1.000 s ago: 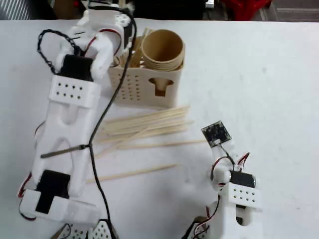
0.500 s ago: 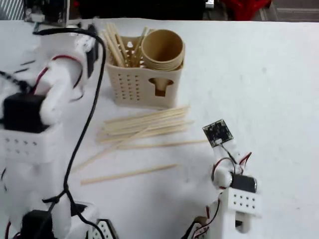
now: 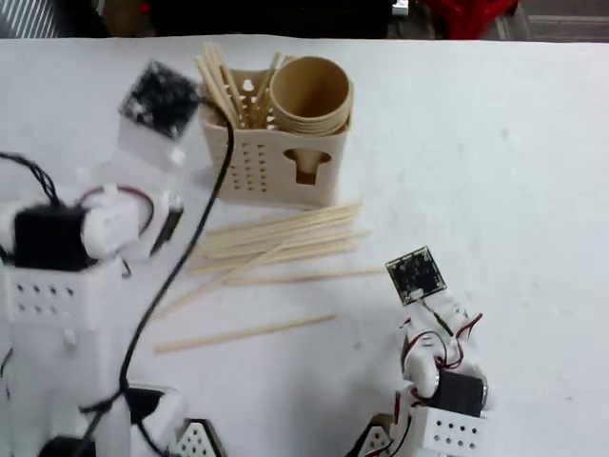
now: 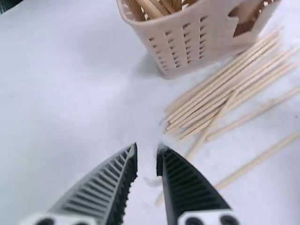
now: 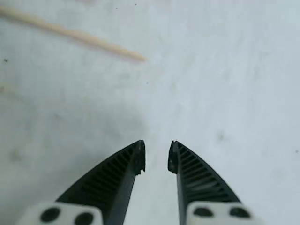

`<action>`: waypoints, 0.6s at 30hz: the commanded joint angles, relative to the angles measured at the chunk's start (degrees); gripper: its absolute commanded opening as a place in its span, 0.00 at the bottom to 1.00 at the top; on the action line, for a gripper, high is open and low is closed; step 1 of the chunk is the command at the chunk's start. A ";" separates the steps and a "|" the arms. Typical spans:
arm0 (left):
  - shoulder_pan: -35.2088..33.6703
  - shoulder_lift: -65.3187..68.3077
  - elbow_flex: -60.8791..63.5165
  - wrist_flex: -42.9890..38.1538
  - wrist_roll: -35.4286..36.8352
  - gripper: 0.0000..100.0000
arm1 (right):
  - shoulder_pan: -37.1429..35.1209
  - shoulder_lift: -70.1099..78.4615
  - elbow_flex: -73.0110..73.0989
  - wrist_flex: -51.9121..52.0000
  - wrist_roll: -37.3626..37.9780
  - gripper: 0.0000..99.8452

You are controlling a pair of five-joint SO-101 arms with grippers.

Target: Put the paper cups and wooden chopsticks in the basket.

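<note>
Several paper cups sit stacked one inside the other in the basket. They fill the part of the basket that is nearer to your right arm. A bunch of upright chopsticks stands in the other part, just beside the cups, and leans out over the rim.

More sticks are not in the basket yet. The loose chopsticks lie in a flat pile on the table, just in front of the basket. Most of them point nearly the same way. One thin stick lies close under the pile. A lone chopstick lies farther out, apart from the others, on the side nearer to the arms.

Your left gripper hangs over bare table. Its two fingers are a little apart and there is nothing between them. The near end of the loose pile is close to it, and the basket is beyond that.

Your right gripper hangs over bare table too, well away from the basket. Its fingers are a little apart and hold nothing. The end of one stick lies on the table near it, not touching. You cannot tell which stick that is.
</note>
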 commanded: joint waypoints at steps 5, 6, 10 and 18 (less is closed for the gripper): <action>4.70 -16.13 32.97 -14.15 -4.75 0.09 | 0.40 -0.75 0.79 -1.27 0.62 0.10; 5.14 -15.52 34.37 -14.68 -5.63 0.09 | 0.40 -1.19 1.85 -1.27 0.62 0.10; 5.58 -11.56 37.36 -18.29 -8.62 0.09 | 0.40 -3.12 3.78 -0.84 0.62 0.10; 15.43 -0.40 42.55 -28.40 -8.88 0.13 | 0.48 -3.12 3.78 -0.84 0.62 0.10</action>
